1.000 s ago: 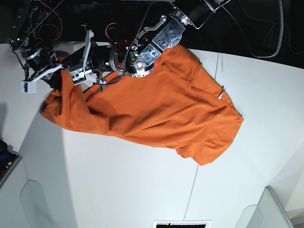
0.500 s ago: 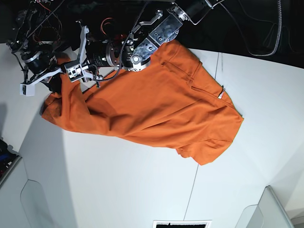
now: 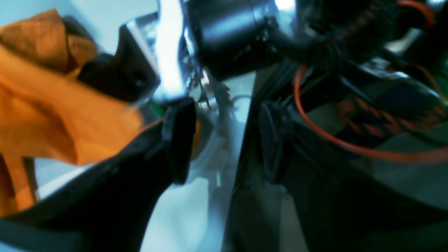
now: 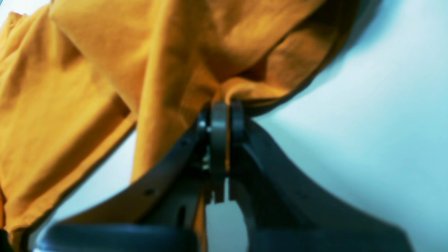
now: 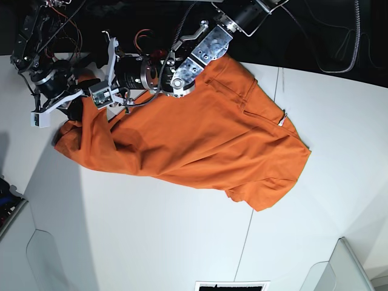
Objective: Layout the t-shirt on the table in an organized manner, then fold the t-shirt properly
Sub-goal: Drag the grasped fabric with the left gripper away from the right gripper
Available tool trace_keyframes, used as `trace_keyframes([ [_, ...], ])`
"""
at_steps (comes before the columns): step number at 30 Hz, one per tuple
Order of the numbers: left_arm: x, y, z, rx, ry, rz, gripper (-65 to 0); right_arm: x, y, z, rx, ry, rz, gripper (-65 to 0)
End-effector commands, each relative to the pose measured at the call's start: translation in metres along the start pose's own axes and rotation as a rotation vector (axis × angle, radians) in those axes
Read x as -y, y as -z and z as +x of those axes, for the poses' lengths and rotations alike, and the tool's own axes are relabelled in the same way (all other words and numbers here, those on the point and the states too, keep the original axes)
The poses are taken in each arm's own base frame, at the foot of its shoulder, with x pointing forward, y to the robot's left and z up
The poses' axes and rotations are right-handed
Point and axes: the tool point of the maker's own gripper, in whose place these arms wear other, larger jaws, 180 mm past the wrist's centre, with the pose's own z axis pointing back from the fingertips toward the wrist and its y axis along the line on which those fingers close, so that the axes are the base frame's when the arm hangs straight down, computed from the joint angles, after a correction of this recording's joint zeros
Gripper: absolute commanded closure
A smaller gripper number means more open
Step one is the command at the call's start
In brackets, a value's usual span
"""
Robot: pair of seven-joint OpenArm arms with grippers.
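The orange t-shirt (image 5: 200, 139) lies rumpled across the white table (image 5: 170, 242), running from the far left to the middle right. My right gripper (image 5: 74, 111) is shut on a bunched fold at the shirt's left end; in the right wrist view the gripper (image 4: 224, 105) pinches the cloth (image 4: 105, 70) well above the table (image 4: 350, 105). My left gripper (image 5: 97, 76) hovers close beside it, open. In the blurred left wrist view that gripper (image 3: 225, 143) stands wide apart with nothing between its fingers, and the shirt (image 3: 52, 105) hangs to its left.
Both arms crowd the table's far left corner, with cables (image 5: 60, 18) behind them against a dark backdrop. A thin dark seam (image 5: 242, 242) crosses the tabletop. Grey bins sit at the near right (image 5: 342, 267) and near left (image 5: 18, 242) corners.
My left gripper has opened, let go of the shirt's top edge and moved slightly down. The right gripper keeps its hold, and the shirt's left end has shifted a little.
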Motion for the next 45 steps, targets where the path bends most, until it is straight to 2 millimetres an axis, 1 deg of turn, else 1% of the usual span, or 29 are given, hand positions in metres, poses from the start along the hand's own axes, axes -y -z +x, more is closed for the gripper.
trace_keyframes([
  [1,-0.058,-0.021,-0.005,-0.037,0.012,0.168,-34.8,0.007,-0.009,0.014,0.038,-0.037,-0.001,0.0],
  [3,-0.066,-0.033,-0.004,-0.02,-0.02,0.157,-34.8,0.01,-0.01,0.014,0.031,-0.048,-0.01,0.0],
  [5,-0.075,-0.041,0.003,0.012,-0.058,0.169,-34.8,0.011,-0.01,0.014,0.028,-0.053,-0.013,0.0],
  [8,-0.079,-0.044,0.006,0.028,-0.075,0.17,-34.8,0.009,-0.009,0.016,0.035,-0.048,-0.007,0.0],
  [10,-0.077,-0.043,0.004,0.022,-0.077,0.165,-34.8,0.007,-0.009,0.016,0.041,-0.038,0.001,0.0],
  [14,-0.068,-0.041,-0.009,-0.008,-0.091,0.15,-34.8,0.008,-0.01,0.009,0.018,-0.034,-0.001,0.0],
  [19,-0.07,-0.044,-0.011,-0.015,-0.083,0.15,-34.8,0.008,-0.009,0.014,0.026,-0.043,-0.002,0.0],
  [22,-0.058,-0.041,-0.01,-0.01,-0.087,0.091,-34.8,0.008,-0.009,0.014,0.026,-0.042,-0.001,0.0],
  [24,-0.053,-0.039,-0.01,-0.013,-0.086,0.077,-34.8,0.007,-0.009,0.015,0.027,-0.041,-0.001,0.0],
  [26,-0.052,-0.038,-0.011,-0.022,-0.068,0.077,-34.8,0.007,-0.009,0.015,0.028,-0.04,0.001,0.0],
  [28,-0.056,-0.038,-0.014,-0.04,-0.034,0.095,-34.6,0.007,-0.009,0.015,0.028,-0.04,0.0,0.0],
  [29,-0.058,-0.039,-0.015,-0.05,-0.015,0.104,-33.7,0.007,-0.009,0.015,0.028,-0.04,0.0,0.0],
  [30,-0.059,-0.039,-0.017,-0.061,0.002,0.114,-30.0,0.007,-0.009,0.015,0.028,-0.04,0.0,0.0],
  [31,-0.061,-0.039,-0.019,-0.07,0.012,0.124,-23.7,0.007,-0.009,0.015,0.028,-0.04,0.0,0.0],
  [33,-0.063,-0.04,-0.02,-0.079,0.02,0.131,-7.9,0.007,-0.009,0.015,0.028,-0.041,0.0,0.0],
  [34,-0.064,-0.041,-0.022,-0.087,0.022,0.133,-1.9,0.008,-0.009,0.015,0.029,-0.044,-0.003,0.0],
  [35,-0.064,-0.042,-0.025,-0.098,0.025,0.132,0.0,0.01,-0.009,0.016,0.033,-0.054,-0.01,0.0],
  [37,-0.064,-0.048,-0.034,-0.134,0.056,0.099,0.0,0.016,-0.01,0.02,0.041,-0.089,-0.039,0.0],
  [39,-0.064,-0.059,-0.047,-0.17,0.091,0.061,0.0,0.025,-0.013,0.024,0.039,-0.131,-0.069,0.0],
  [42,-0.081,-0.084,-0.067,-0.222,0.095,0.079,0.0,0.04,-0.02,0.032,0.025,-0.188,-0.107,0.0],
  [45,-0.102,-0.11,-0.081,-0.264,0.105,0.111,0.0,0.055,-0.028,0.048,0.026,-0.249,-0.141,0.0],
])
